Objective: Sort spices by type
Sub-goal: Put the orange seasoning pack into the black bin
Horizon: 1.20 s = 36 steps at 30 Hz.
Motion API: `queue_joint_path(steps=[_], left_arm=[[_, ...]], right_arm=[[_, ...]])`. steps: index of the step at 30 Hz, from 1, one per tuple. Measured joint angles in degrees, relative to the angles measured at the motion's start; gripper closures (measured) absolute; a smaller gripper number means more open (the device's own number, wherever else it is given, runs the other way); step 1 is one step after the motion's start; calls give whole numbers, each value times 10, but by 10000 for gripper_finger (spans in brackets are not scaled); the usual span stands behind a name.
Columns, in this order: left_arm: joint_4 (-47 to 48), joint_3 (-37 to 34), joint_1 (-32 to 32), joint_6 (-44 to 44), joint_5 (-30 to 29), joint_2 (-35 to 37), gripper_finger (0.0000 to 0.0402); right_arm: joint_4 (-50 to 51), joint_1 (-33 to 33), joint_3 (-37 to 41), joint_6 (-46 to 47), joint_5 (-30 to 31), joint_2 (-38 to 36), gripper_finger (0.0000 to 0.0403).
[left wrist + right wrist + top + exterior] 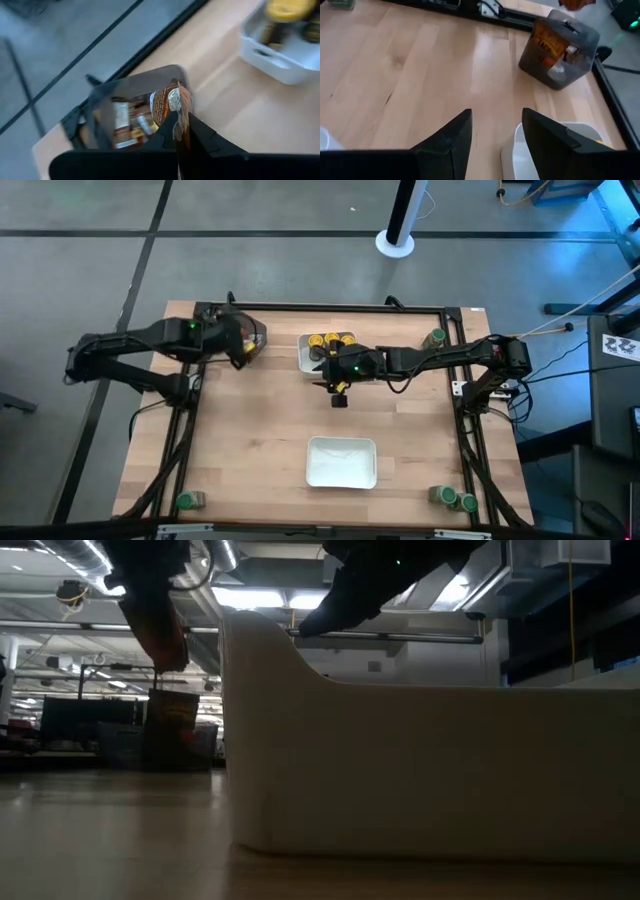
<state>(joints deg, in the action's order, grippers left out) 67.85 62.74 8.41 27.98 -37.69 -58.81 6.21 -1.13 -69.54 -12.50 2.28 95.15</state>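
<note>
Left gripper (180, 132) pinched shut on a crinkled packet (172, 102), hanging just above the dark bin (100, 100), which already holds more packets; packet looks light, limp and slick, best nipped by its sealed top edge as now. Right of the bin, yellow-lidded jars (330, 340) stand in the far tray (304, 360): rigid, light, take around the lid. Right gripper (495, 135) half open, empty, just beside that tray.

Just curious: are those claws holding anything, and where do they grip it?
The left gripper pinches a crinkled brown-orange packet by its edge, above the dark bin. The right gripper holds nothing.
</note>
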Motion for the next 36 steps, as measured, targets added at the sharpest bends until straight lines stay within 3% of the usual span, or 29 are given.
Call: queue_joint_path(steps=[5,14,19,30,36], left_arm=[[-24,0,87,-42,5,-18,401],[-44,0,200,-91,79,-92,401],[-72,-33,227,-127,108,-131,401],[-201,-136,276,-126,215,-133,401],[-205,-153,284,-121,224,-133,401]], right_arm=[[-6,0,0,0,1,0,230],[-6,0,0,0,1,0,230],[3,0,0,0,1,0,230],[10,0,0,2,1,0,230],[9,0,0,2,1,0,230]])
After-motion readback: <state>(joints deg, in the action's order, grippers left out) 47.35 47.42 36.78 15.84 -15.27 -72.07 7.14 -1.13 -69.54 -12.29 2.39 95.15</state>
